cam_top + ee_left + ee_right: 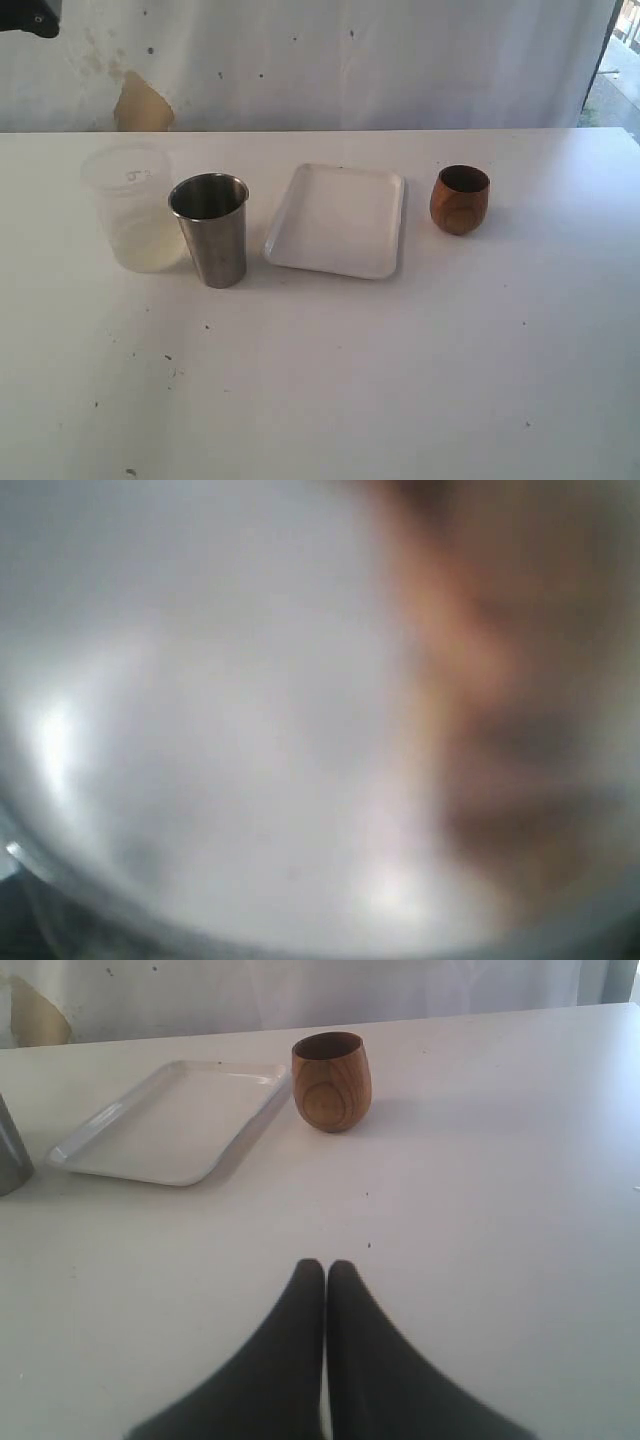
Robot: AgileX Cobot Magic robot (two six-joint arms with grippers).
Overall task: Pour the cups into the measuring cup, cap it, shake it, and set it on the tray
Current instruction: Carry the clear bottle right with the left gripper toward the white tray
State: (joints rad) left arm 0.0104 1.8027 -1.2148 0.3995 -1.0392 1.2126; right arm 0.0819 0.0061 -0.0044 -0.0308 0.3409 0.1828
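Note:
On the white table, from left to right, stand the measuring cup (130, 212), a cloudy clear plastic cylinder with a pale film at its bottom, the steel tumbler (212, 230), the flat white tray (338, 222) and the brown wooden cup (460, 200). All stand upright and the tray lies bare. My right gripper (325, 1265) is shut and holds nothing, low over the table short of the wooden cup (331, 1082) and the tray (170, 1125). The left wrist view is mostly blur, pale grey with brown on the right, from something very close; its fingers are hidden. No gripper shows in the exterior view.
A white sheet with a brown stain (142, 103) hangs behind the table. A dark piece of equipment (30, 15) sits in the top left corner. The tumbler's edge (10, 1150) shows beside the tray in the right wrist view. Bare table lies in front of the objects.

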